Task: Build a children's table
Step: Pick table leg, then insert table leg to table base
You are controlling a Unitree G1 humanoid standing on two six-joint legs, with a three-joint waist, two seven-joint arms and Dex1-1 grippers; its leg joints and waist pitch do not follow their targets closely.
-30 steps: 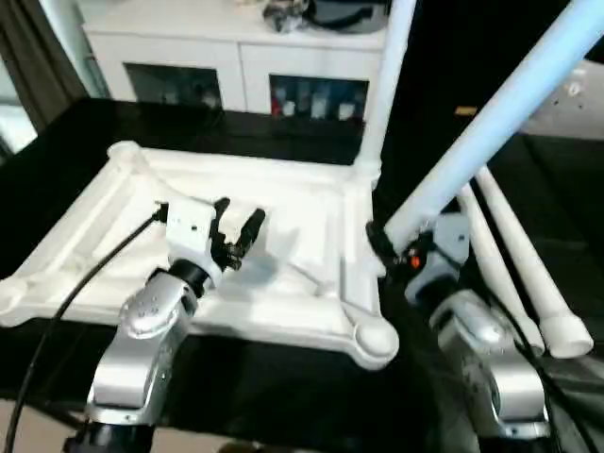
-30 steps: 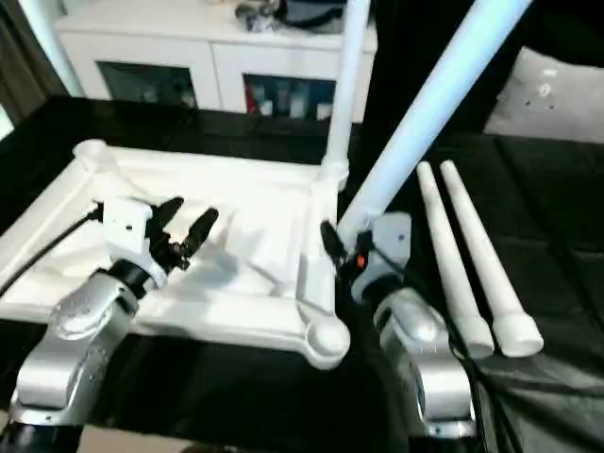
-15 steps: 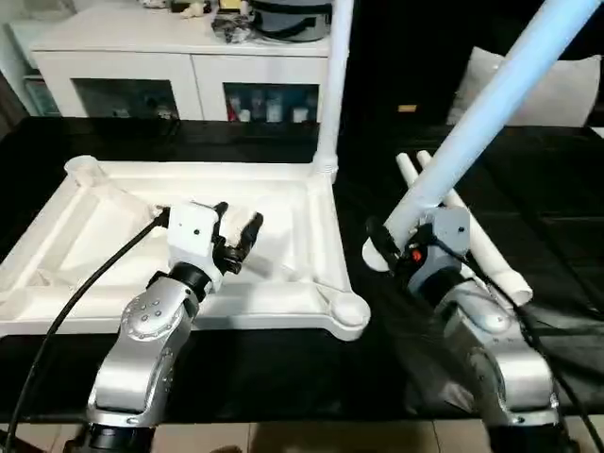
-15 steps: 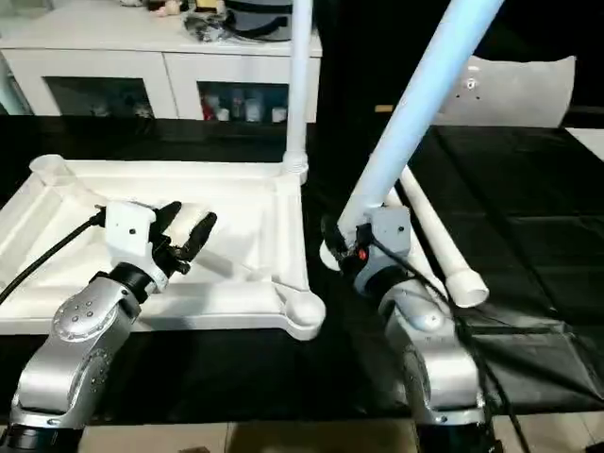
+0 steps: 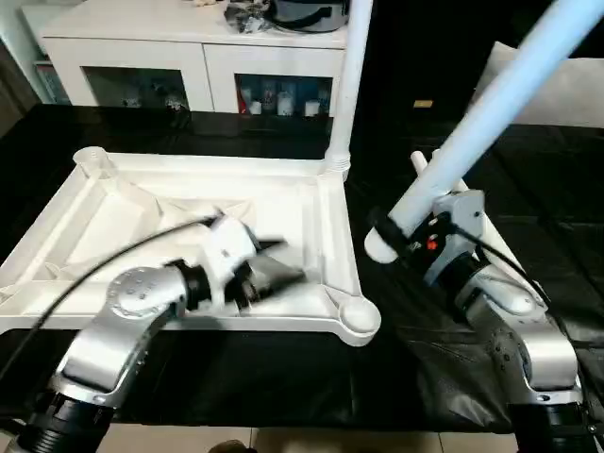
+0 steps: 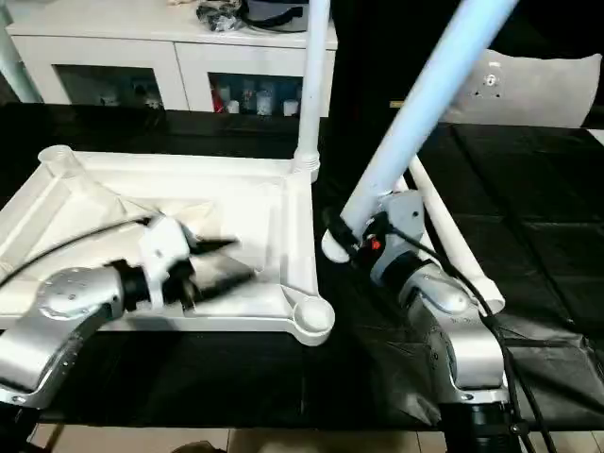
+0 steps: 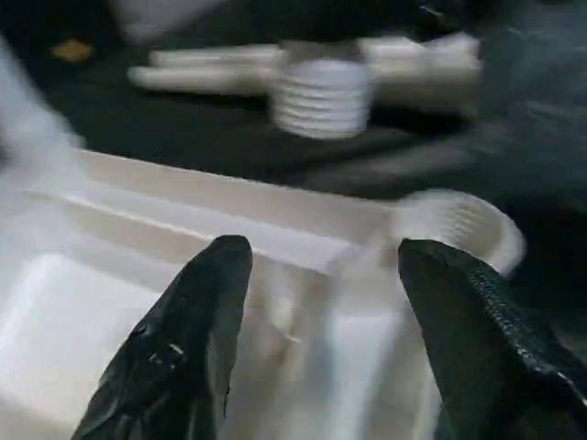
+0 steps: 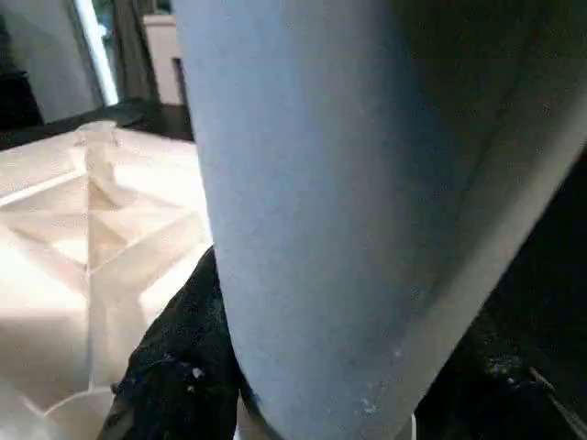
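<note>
Head views: right gripper [image 5: 392, 236] clamps one leg [image 5: 477, 118] near its lower end, tilted upward; likely light, stiff, smooth, so grip low. One upright leg [image 5: 344, 85] stands in the far corner socket; at least one spare leg [image 6: 453, 245] lies on the desk [image 5: 283, 368] beyond it.

Left wrist view: left gripper [image 7: 316, 275], spread and empty, hovers over the tabletop [image 5: 142, 203]; a free socket [image 7: 459, 229] lies just ahead.

Right wrist view: held leg fills the grip.

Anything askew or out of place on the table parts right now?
Nothing damaged. One leg stands upright in the tabletop's far corner socket; the right claw holds another leg tilted, beside the tabletop.
</note>
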